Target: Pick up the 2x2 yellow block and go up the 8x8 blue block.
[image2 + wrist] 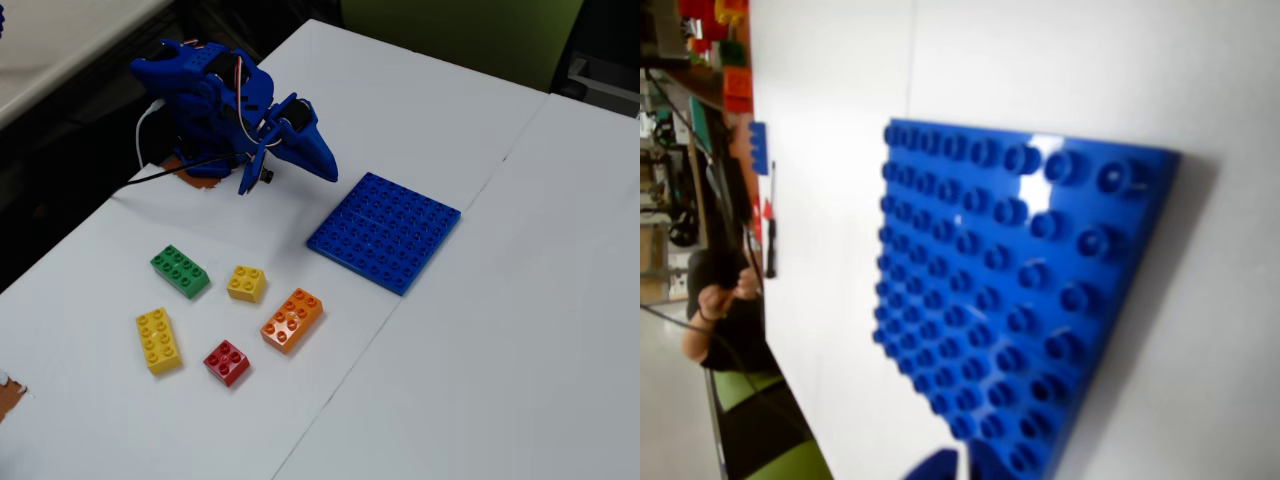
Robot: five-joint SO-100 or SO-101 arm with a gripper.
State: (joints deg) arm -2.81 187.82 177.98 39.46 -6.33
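White surface: the table (480,350) is matt white, with a seam running across it past the right edge of the 8x8 blue block in the fixed view.
Blue arm: one robot arm (215,95), blue plastic, folded low at the rear of the table, up and left of the 8x8 blue block.
8x8 blue block: one flat blue baseplate (385,230) (1010,290), lying flat on the table; its stud grid is empty in both views.
Gripper: the gripper (300,155) points towards the 8x8 blue block's upper-left edge and hangs apart from it; nothing is between the fingers, and whether they are spread or pressed together cannot be made out. Only a blue tip (940,465) shows at the bottom edge of the wrist view.
Long bricks, count three: green brick (180,271), long yellow brick (159,340), orange brick (292,319), all eight-stud, all left of and below the 8x8 blue block.
Short bricks, count two: 2x2 yellow block (246,283) and red brick (227,361), four studs each.
2x2 yellow block position: resting on the table, well left of the 8x8 blue block, between the green brick and the orange brick, untouched by the gripper.
Writing: no legible brand, label or text on any item.
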